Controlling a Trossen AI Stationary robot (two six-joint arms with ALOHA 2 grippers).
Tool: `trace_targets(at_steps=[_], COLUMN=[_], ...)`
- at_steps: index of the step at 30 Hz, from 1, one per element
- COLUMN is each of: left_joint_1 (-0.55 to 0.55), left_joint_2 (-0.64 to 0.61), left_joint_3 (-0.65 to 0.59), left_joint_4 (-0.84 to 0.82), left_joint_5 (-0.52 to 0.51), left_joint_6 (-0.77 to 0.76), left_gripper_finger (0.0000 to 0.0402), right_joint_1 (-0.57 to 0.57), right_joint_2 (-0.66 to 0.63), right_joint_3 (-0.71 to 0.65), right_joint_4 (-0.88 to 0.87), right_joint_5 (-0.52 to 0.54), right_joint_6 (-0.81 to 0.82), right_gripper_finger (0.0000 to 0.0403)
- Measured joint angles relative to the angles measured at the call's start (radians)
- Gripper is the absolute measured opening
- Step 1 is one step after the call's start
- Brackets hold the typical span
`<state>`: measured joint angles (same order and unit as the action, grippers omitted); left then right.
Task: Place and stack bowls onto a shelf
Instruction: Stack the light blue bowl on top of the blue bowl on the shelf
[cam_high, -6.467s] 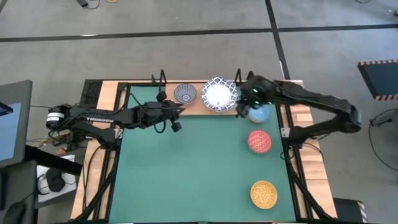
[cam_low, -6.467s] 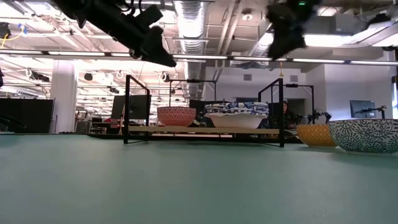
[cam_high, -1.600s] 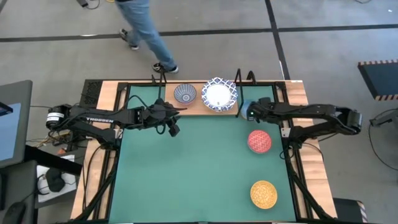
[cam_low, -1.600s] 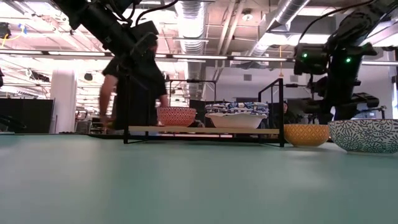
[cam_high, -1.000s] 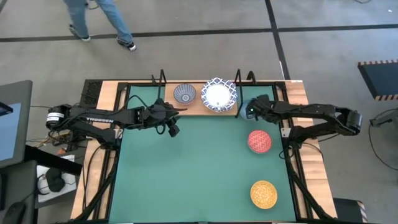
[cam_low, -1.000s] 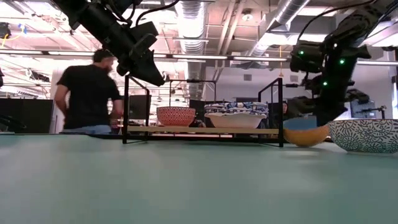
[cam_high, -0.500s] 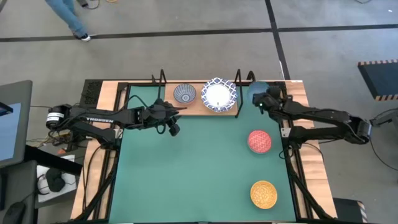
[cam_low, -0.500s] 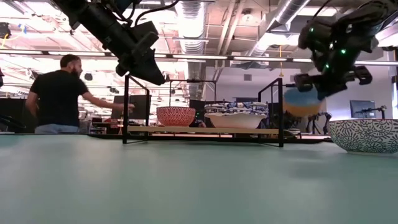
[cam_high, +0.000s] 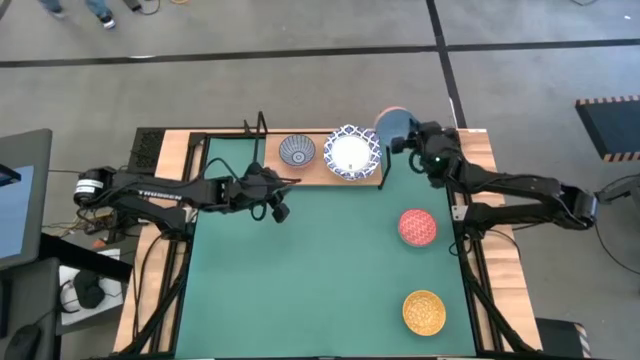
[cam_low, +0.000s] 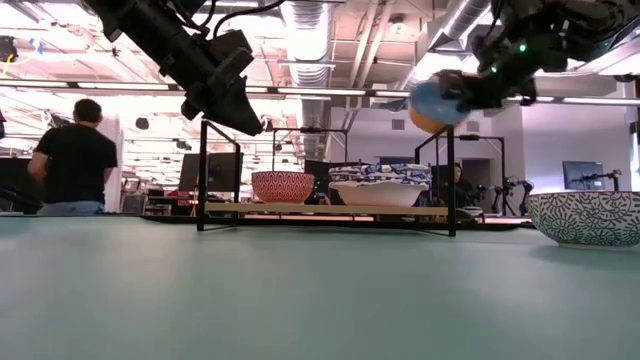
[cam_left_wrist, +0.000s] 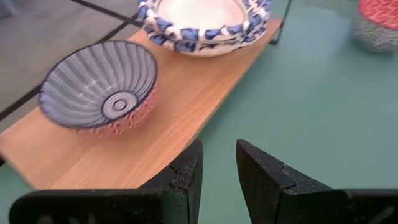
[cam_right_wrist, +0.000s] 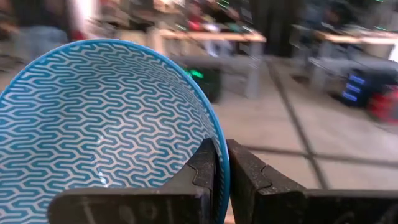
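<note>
The shelf (cam_high: 318, 172) stands at the table's far edge. On it sit a grey-blue patterned bowl (cam_high: 298, 150) with a red outside and a stack of wide blue-and-white bowls (cam_high: 352, 153). My right gripper (cam_high: 407, 140) is shut on a light blue bowl (cam_high: 392, 124), high above the shelf's right end. A red bowl (cam_high: 418, 227) and a yellow-gold bowl (cam_high: 424, 311) rest on the green mat at the right. My left gripper (cam_left_wrist: 219, 168) hovers just in front of the shelf's left part, open a little, with nothing between its fingers. My right gripper pinches the light blue bowl's rim (cam_right_wrist: 221, 155), one finger inside the bowl and one outside. The fingers come at it from the table's right side. The bowl is lifted clear, tilted, its zigzag-patterned inside (cam_right_wrist: 106, 137) turned toward the wrist camera.
The shelf's black upright posts (cam_low: 451, 180) rise at both its ends, the right one just below the held bowl. A person (cam_low: 70, 165) stands beyond the table's far side. The green mat's middle and left (cam_high: 300, 280) are bare.
My right gripper has lifted the light blue bowl off the table beside the shelf's right end. It has carried it up and toward the far left, to above the shelf's right post. The bowl has tipped on the way.
</note>
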<state>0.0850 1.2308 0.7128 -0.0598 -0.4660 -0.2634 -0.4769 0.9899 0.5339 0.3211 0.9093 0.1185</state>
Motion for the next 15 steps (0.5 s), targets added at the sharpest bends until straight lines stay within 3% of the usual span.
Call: trace_targets(at_steps=[4, 8, 15], left_joint_1=[-0.037, -0.062, -0.063], left_joint_2=[0.0, 0.0, 0.0], left_joint_3=[0.0, 0.0, 0.0], left_joint_4=[-0.075, -0.137, -0.14], left_joint_5=[-0.097, -0.187, -0.223], left_joint_6=[-0.043, -0.091, -0.098], left_gripper_finger=[0.0084, 0.0084, 0.0084], right_joint_1=[0.023, 0.051, 0.082], right_joint_2=[0.041, 0.127, 0.377], right_joint_3=[0.007, 0.048, 0.238], right_joint_4=[0.17, 0.239, 0.251], right_joint_5=[-0.135, -0.196, -0.282], right_joint_6=[-0.056, -0.026, -0.047], right_gripper_finger=[0.0047, 0.0046, 0.0046])
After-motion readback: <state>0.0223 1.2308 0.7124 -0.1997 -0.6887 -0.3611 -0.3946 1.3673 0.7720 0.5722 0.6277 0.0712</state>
